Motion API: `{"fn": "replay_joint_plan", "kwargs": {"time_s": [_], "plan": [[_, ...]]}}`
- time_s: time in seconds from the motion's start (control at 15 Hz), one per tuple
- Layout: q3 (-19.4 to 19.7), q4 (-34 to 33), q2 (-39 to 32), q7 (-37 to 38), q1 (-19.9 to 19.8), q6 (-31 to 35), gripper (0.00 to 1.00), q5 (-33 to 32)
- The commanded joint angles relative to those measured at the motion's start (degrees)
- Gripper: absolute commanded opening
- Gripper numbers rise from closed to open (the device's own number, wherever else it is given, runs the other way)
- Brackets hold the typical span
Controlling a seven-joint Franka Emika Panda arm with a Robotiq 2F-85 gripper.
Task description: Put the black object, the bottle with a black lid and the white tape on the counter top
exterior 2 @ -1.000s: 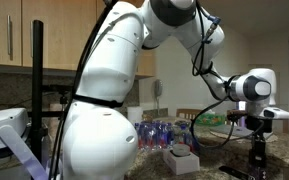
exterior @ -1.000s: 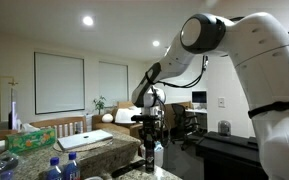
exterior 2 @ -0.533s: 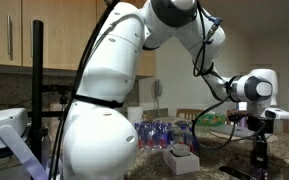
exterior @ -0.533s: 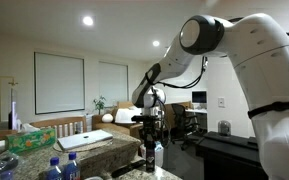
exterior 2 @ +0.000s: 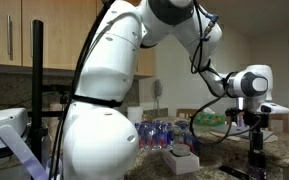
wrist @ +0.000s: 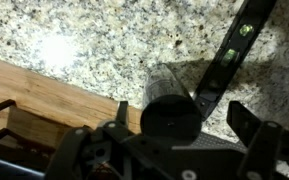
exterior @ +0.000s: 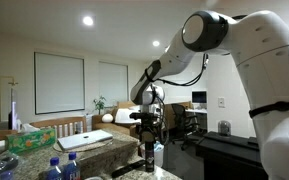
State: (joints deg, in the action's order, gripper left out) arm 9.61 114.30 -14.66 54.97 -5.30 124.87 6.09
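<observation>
Wrist view puts the bottle with the black lid (wrist: 169,100) upright on the speckled granite tabletop (wrist: 94,45), directly under the hand (wrist: 179,125); the fingers stand wide, one on each side of the lid, and I see no contact with it; so I judge this item as set down; the black block lies beside the bottle and the white tape I cannot find in any view, so I count two items left; clear bottles with blue caps (exterior: 56,170) stand nearby.
</observation>
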Motion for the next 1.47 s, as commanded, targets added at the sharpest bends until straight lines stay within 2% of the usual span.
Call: {"fn": "replay_joint_plan", "kwargs": {"time_s": [0.0,0.2,0.33,0.53,0.73,0.93,1.4], "plan": [[-1.39,5.42,10.51,1.25,2.48,-1.21,1.00,-0.84],[-4.98,7.60,15.47,1.94,5.44,0.95,1.00,-1.70],[-8.82,7.51,16.59,1.94,7.97,1.54,1.00,0.14],[-14.44,5.21,13.80,5.62,12.02,-0.02,1.00,1.20],[-17.51,3.69,8.41,8.54,14.75,0.57,1.00,2.39],[-18.31,1.86,2.30,9.59,16.23,0.53,1.00,4.72],[-15.94,-2.20,-6.70,10.95,16.09,-1.86,1.00,8.61]]}}
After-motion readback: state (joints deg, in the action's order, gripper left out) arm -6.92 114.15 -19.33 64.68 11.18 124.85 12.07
